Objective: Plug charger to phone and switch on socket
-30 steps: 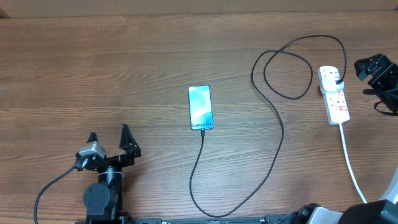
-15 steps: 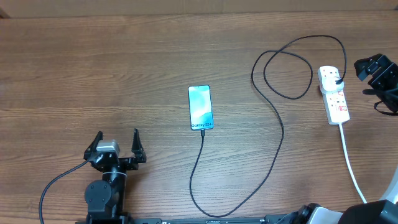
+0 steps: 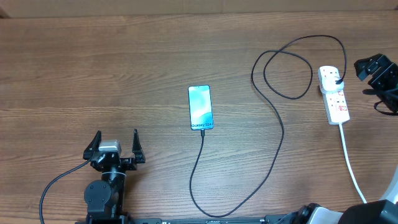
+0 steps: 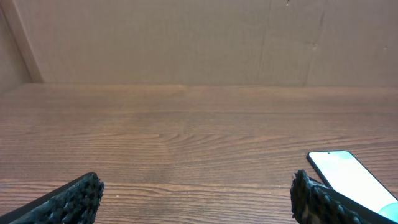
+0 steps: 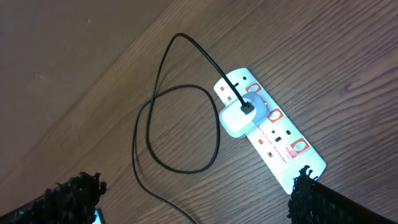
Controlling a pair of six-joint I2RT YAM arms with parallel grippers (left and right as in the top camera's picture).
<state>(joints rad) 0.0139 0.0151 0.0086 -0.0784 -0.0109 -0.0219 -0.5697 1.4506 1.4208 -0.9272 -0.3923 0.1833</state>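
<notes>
The phone (image 3: 200, 107) lies flat in the middle of the table with its blue screen up; in the left wrist view the phone (image 4: 348, 177) shows at the lower right. The charger cable (image 3: 278, 140) runs from the phone's near end, curves along the front, loops and ends at an adapter (image 5: 239, 119) seated in the white socket strip (image 3: 334, 95). My left gripper (image 3: 115, 147) stands open at the front left, well apart from the phone. At the right edge my right gripper (image 3: 368, 68) is open beside the socket (image 5: 272, 129), with nothing between its fingers.
The strip's thick white cord (image 3: 352, 168) runs to the front right edge. A cardboard wall (image 4: 199, 43) stands behind the wooden table (image 3: 93, 68). The black cable loop (image 5: 180, 130) lies left of the strip.
My left gripper has turned to point straight ahead and shifted slightly to the right. The right arm, phone, cable and socket have not moved.
</notes>
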